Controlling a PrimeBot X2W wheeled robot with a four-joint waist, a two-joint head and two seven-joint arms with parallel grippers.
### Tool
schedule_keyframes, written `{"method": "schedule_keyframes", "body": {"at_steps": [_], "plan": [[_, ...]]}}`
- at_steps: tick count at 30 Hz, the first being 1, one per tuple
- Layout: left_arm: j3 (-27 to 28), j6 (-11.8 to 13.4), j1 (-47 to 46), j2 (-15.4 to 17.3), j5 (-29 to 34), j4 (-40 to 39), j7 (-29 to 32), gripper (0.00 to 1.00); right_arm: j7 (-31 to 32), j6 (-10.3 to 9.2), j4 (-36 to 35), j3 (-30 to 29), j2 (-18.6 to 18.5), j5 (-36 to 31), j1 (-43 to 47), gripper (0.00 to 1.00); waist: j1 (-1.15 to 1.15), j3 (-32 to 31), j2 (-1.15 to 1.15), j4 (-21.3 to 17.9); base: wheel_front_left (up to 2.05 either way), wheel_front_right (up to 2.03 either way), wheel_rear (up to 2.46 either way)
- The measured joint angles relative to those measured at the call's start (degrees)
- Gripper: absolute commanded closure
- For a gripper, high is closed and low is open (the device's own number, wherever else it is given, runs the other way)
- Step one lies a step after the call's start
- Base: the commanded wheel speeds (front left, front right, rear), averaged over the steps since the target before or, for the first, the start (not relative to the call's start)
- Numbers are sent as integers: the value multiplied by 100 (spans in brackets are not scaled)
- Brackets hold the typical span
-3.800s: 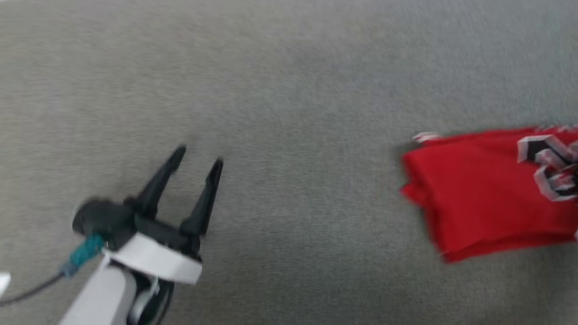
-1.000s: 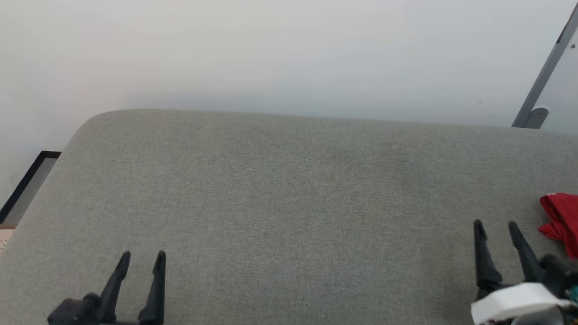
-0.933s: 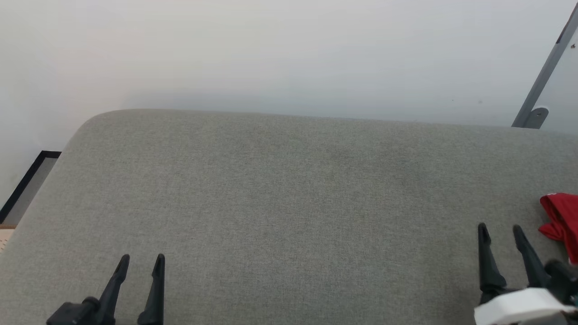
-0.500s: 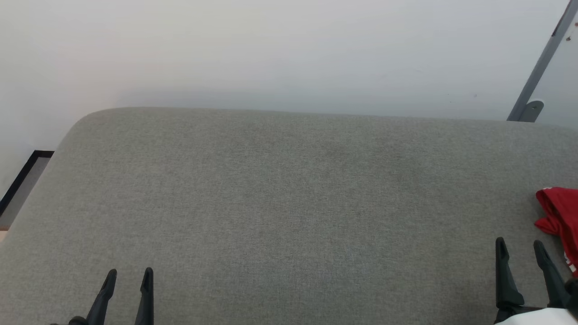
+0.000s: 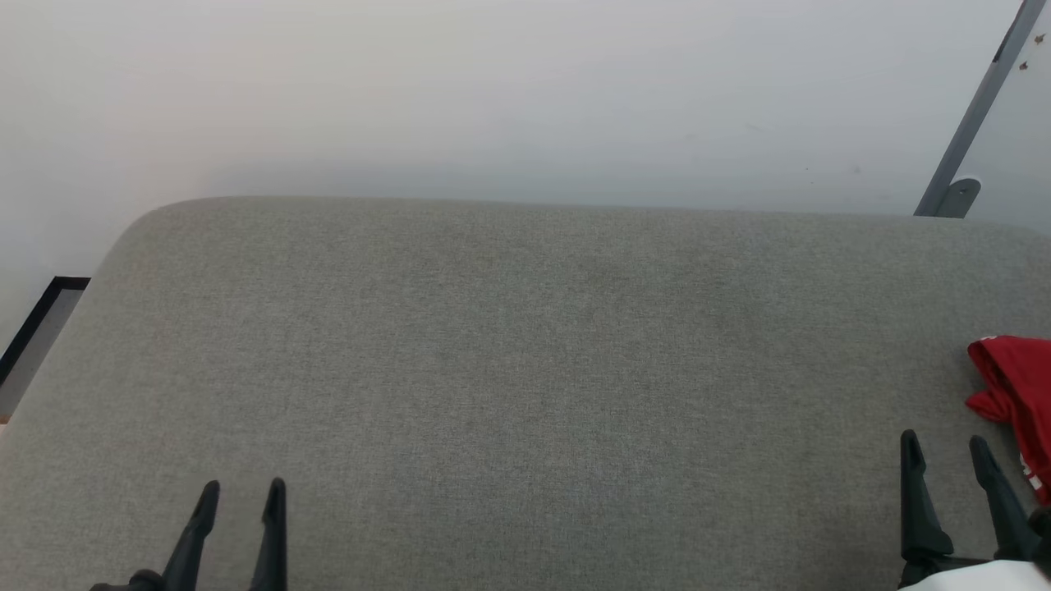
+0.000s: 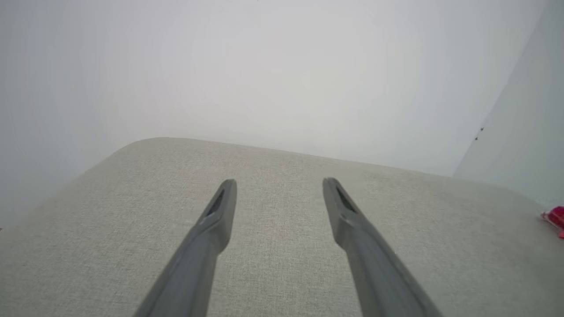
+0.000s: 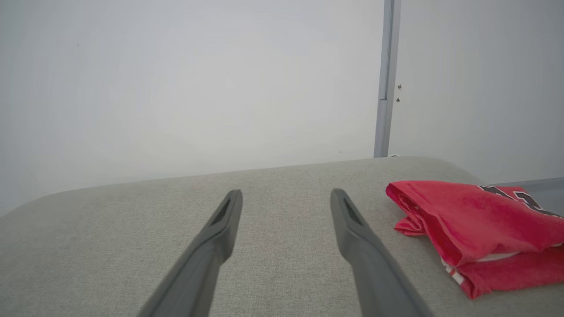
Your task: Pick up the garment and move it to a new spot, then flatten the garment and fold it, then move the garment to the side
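Nearest the head camera, the left end effector rises from the lower left. Its two long, dark, tapering fingers are spread apart with nothing between them. The left wrist view shows the same released left end effector, its matte fingers narrowing to slotted tips above bare cloth.

At the lower right, the right end effector is likewise released and empty, with a white cuff at its base. In the right wrist view the right end effector points across the counter, fingers parted.

Just beside it, to its right and apart from its fingers, the garment lies folded at the counter's right edge. It is a soft red stack of thin layers with a rumpled near corner, a white band showing between the folds, and black white-edged numerals on top. A sliver of it shows at the far right of the left wrist view.

The counter is padded, covered in grey woven fabric with a fine grain, and rounded at its far left corner. Beyond it stands a smooth, pale wall with a slim grey metal post at the right.
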Motion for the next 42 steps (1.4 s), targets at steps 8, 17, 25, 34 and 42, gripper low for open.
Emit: {"method": "schedule_keyframes", "body": {"at_steps": [8,17,25,34,42], "plan": [[3,-1,2,-23,-25,-11,5,100,-12,0,71,44,12,49,-2,100,0,11,0,-12,0,0,0],[-33,-1,4,-178,-653,294,172,100,151,0,426,49,74,691,16,100,0,29,0,-40,0,0,0],[4,-1,-215,-224,-1408,452,352,100,289,0,512,115,73,1500,-147,100,0,47,0,-70,0,0,0],[38,-1,-422,-268,-2092,592,527,100,420,-1,625,153,70,2231,-304,100,0,66,0,-99,0,0,0],[87,-1,-602,-309,-2676,701,691,100,547,-1,708,185,68,2893,-445,100,0,84,0,-130,0,0,0]]}}
